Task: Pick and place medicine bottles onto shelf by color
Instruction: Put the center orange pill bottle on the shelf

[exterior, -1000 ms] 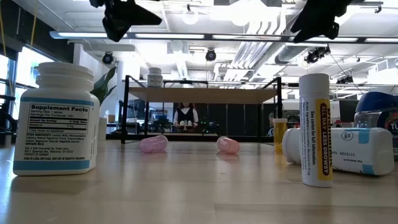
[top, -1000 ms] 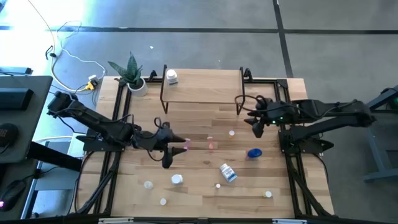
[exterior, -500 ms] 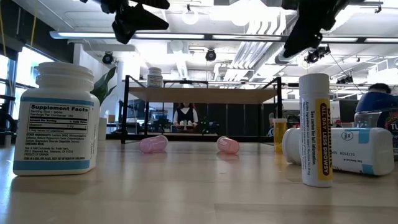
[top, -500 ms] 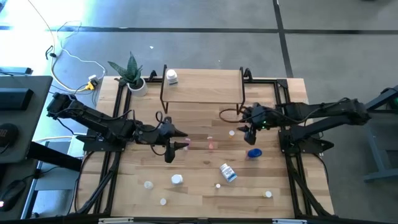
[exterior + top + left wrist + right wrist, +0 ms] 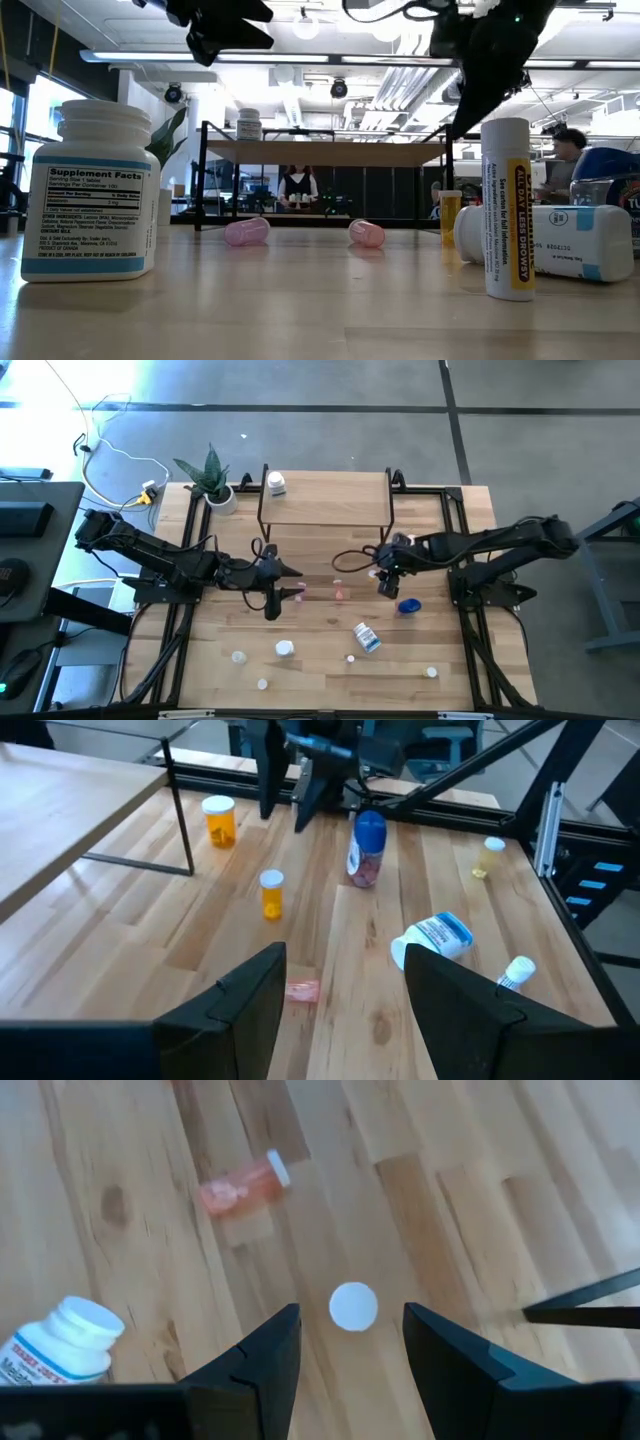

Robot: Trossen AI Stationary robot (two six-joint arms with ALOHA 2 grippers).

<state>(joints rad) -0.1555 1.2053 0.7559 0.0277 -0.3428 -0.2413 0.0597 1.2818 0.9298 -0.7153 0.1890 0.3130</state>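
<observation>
The right gripper (image 5: 345,1370) hangs over the middle of the bench (image 5: 330,650), its jaws spread with nothing between them, directly above an upright white-capped vial (image 5: 353,1306). A pink bottle (image 5: 243,1183) lies on its side nearby. The left gripper (image 5: 340,990) hovers left of centre, jaws also spread and empty, above another fallen pink bottle (image 5: 302,990).

The shelf (image 5: 325,498) stands at the far edge of the bench, with one white bottle (image 5: 276,484) on its left end. A squat blue bottle (image 5: 408,606) sits just beside the right gripper; a white bottle with blue label (image 5: 367,637) lies nearer the front edge, with small white vials scattered along that edge.
</observation>
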